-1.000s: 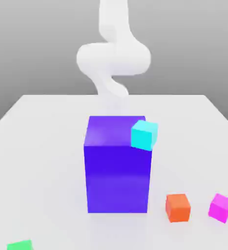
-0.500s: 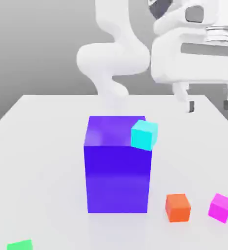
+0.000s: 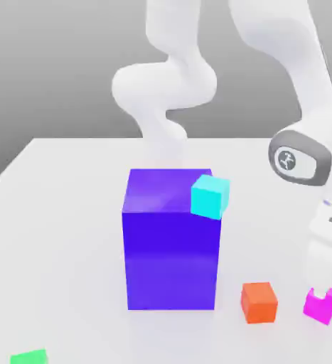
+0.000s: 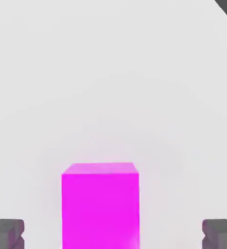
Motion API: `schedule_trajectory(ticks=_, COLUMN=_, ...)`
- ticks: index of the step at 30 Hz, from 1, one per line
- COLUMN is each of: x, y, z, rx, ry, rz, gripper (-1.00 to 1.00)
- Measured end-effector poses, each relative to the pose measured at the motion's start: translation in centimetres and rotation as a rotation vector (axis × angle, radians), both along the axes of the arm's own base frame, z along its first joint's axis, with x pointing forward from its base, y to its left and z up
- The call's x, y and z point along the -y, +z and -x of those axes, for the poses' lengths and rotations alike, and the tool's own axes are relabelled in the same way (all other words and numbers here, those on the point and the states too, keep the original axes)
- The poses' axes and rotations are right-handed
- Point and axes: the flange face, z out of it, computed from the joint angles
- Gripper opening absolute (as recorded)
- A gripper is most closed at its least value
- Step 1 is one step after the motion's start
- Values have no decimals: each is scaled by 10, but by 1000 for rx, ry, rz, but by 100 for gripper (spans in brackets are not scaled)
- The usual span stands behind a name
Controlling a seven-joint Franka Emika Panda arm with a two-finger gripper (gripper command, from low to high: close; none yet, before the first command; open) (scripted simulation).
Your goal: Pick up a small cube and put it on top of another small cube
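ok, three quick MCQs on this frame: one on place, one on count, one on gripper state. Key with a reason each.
1. Where is the cyan cube?
A. on the table by the orange cube
B. at the upper corner of the blue-violet block, on the exterior view's right
C. between the fingers

2. How many small cubes lie on the table in the exterior view?
A. one
B. five
C. three

3. How does the gripper stand at the magenta cube?
A. open, a finger on each side, gaps showing
B. shut on it, lifted
C. shut with nothing in it

Key:
1 B: it sits against the top edge of the blue-violet block.
2 C: the orange cube, the magenta one and the green cube at the picture's lower edge.
3 A: the hand view shows bare table between each finger and the cube.
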Motion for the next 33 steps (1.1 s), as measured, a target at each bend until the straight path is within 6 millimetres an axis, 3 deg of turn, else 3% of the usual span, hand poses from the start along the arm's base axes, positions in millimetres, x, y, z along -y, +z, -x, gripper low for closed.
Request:
schedule_trajectory(ticks=1, x=0, y=-13, z=1, rx=-1, ry=1, rz=1, gripper=0)
schedule_trajectory(ticks=2, x=0, y=-22, z=1, rx=-1, ry=2, rz=1, gripper=-100)
schedule_trajectory(ticks=9, x=0, y=-22, z=2, rx=-1, ry=3, rz=2, gripper=-100)
schedule_trajectory(ticks=14, x=-3, y=31, z=2, rx=-1, ry=20, rz=-2, gripper=-100)
schedule_trajectory(ticks=15, x=2, y=37, z=-9, rx=0, ry=6, rz=-6, gripper=-100)
schedule_trajectory(ticks=19, x=90, y=49, z=-83, rx=-4, ry=-299, rz=-1, gripper=-100)
schedule_trajectory(ticks=23, x=188, y=57, z=-129, rx=-8, ry=-590, rz=2, gripper=-100)
schedule_trajectory(ticks=26, x=263, y=65, z=-146, rx=-8, ry=-791, rz=1, gripper=-100)
schedule_trajectory(ticks=30, x=362, y=73, z=-151, rx=-7, ry=-1058, rz=-2, gripper=-100)
schedule_trajectory(ticks=33, x=437, y=51, z=-151, rx=-6, ry=-1264, rz=-3, gripper=-100)
